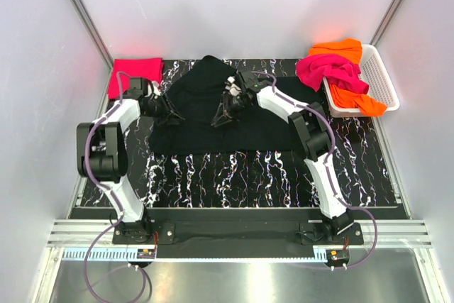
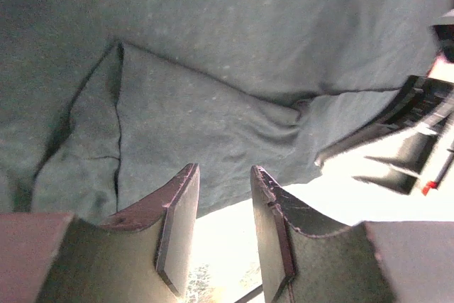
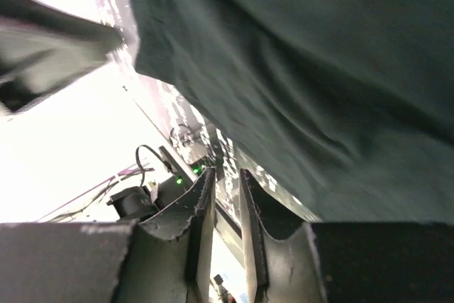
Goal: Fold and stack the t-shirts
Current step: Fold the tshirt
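Left claw stands partly open, nothing between its jaws, tips just short of a folded flap of the black shirt; right claw shows a narrow, empty gap, the same cloth just beyond it; seen from above, the black shirt lies spread mid-table, left claw at its left edge, right claw over its middle; red-pink shirt lies folded far left; magenta shirt and orange shirt drape the basket.
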